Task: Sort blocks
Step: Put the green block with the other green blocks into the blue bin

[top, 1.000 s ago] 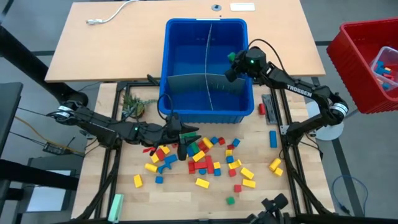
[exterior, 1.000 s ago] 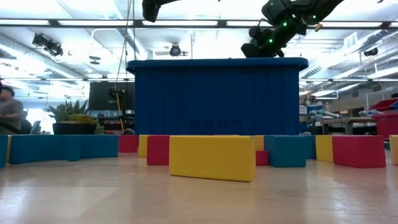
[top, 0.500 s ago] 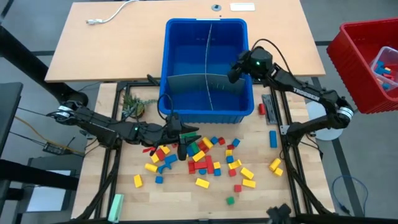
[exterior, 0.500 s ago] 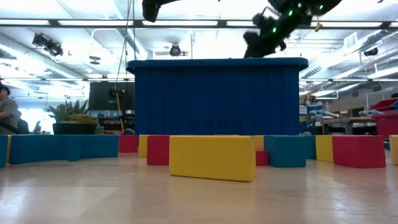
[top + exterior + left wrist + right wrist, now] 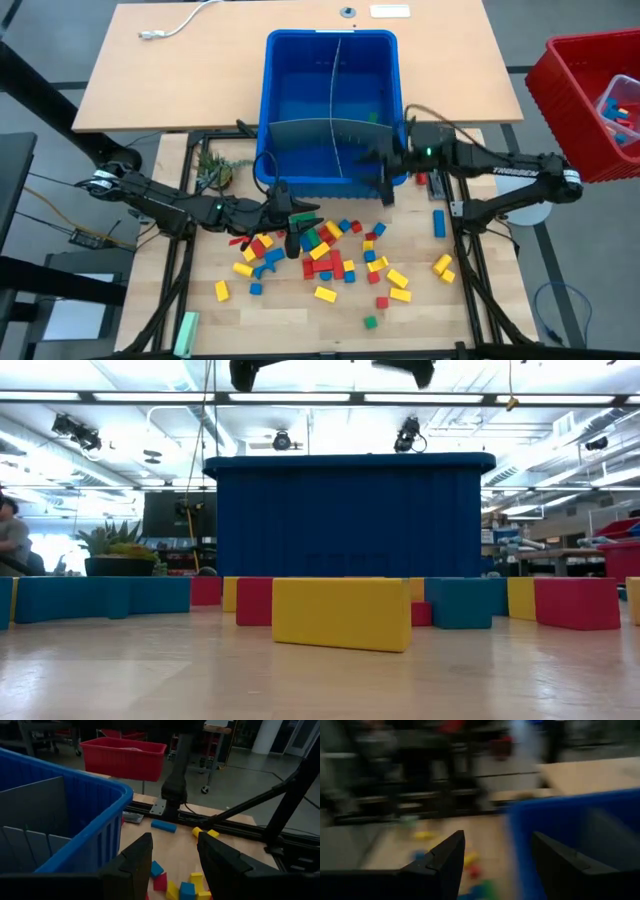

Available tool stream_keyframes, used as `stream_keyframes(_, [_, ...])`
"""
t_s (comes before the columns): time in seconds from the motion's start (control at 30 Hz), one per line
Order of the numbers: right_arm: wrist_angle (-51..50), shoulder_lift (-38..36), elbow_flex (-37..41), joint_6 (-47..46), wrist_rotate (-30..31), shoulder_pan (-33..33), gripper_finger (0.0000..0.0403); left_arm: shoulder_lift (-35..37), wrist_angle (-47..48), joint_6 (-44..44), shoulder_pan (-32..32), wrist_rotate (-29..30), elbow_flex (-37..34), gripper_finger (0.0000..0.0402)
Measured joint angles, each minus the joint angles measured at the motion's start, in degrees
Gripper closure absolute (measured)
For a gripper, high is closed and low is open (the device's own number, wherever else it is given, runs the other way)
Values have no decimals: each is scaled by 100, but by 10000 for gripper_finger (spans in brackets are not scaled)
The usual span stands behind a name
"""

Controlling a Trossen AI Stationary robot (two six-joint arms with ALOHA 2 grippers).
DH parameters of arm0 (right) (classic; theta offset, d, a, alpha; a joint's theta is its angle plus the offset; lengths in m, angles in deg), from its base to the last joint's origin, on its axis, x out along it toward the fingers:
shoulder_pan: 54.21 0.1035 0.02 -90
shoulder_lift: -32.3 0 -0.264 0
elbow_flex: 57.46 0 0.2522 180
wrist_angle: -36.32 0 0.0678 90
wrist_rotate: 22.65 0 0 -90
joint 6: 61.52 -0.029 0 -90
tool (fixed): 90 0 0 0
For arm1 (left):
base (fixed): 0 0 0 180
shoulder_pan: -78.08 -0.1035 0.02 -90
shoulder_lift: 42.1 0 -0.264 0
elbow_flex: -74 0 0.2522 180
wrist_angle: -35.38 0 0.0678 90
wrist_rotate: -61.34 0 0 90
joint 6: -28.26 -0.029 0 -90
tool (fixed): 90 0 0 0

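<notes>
Overhead view of a wooden table, read left to right.

At 9 o'clock: left arm reaching in high from the edge, left gripper (image 5: 292,222) hovering over the far-left part of the block pile. Fingers (image 5: 135,865) spread, nothing between them, seen in the wrist view with blocks below the gap.

At centre and 6 o'clock: blocks (image 5: 330,255), red, yellow, green and blue, scattered loose on the table in front of the bin (image 5: 335,45). A few strays out toward 4 o'clock. One green block (image 5: 372,118) lying inside the bin's right-hand compartment, far side of the grey divider (image 5: 320,130).

At 12 o'clock: blue bin, split by dividers, otherwise nearly bare.

At 3 o'clock: right arm stretched across, right gripper (image 5: 385,172) blurred at the bin's near-right corner, about over the rim. Fingers (image 5: 445,860) apart, nothing held, per its wrist view.

Beyond the table at 2 o'clock: red crate (image 5: 590,110).

Judged step: between picks. Right gripper empty beside the bin, seemingly heading for the pile; left poised for a grasp.

Next move, as judged: lowering onto a single block, fingers straddling its short sides, avoiding touching neighbours in the crowded cluster, then closing and carrying to the compartment matching its colour. Also needed: keeping the two arms clear of each other near the bin's front.
</notes>
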Motion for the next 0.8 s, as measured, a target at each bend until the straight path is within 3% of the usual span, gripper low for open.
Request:
stream_keyframes(0.13, [4, 61, -2, -583, -59, 864, 194, 2, -2, -30, 1, 0, 0, 235])
stream_keyframes(0.37, [-60, 239, -2, -1273, 632, 2114, 195, 2, 30, 19, 1, -212, 0, 235])
stream_keyframes(0.6, [-79, 749, -2, -1340, 1183, 3161, 195, 2, -58, 65, 23, -611, 0, 235])
stream_keyframes(0.8, [-436, 1239, -2, -1163, 1297, 3676, 195, 2, -59, 87, 23, -675, 0, 235])
